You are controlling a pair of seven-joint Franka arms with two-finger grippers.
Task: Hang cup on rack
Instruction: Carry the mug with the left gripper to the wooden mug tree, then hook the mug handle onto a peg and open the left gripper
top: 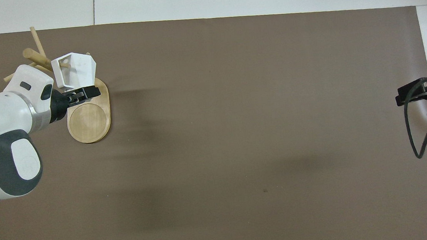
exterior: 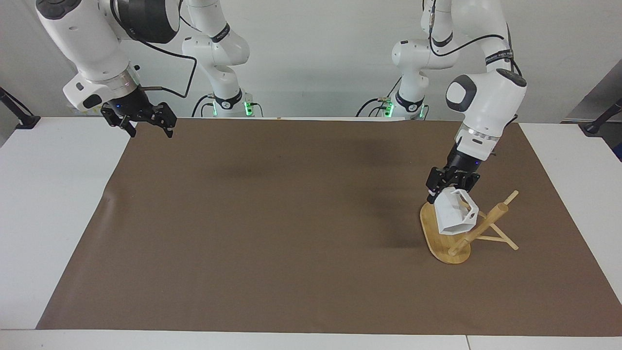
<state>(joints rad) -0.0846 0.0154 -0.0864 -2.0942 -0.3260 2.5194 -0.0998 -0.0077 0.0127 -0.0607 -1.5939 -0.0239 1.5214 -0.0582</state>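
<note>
The white faceted cup hangs tilted over the bamboo rack, close against its central post. From overhead, a thin peg shows at the handle of the cup; whether it passes through the hole I cannot tell. My left gripper is shut on the cup's upper edge, above the oval base of the rack. That left gripper reaches in from the left arm's end of the table. My right gripper waits open and empty, raised over the mat's edge at the right arm's end.
A brown mat covers most of the white table. The rack's thin pegs stick out toward the left arm's end. Only the tip and cable of the right gripper show from overhead.
</note>
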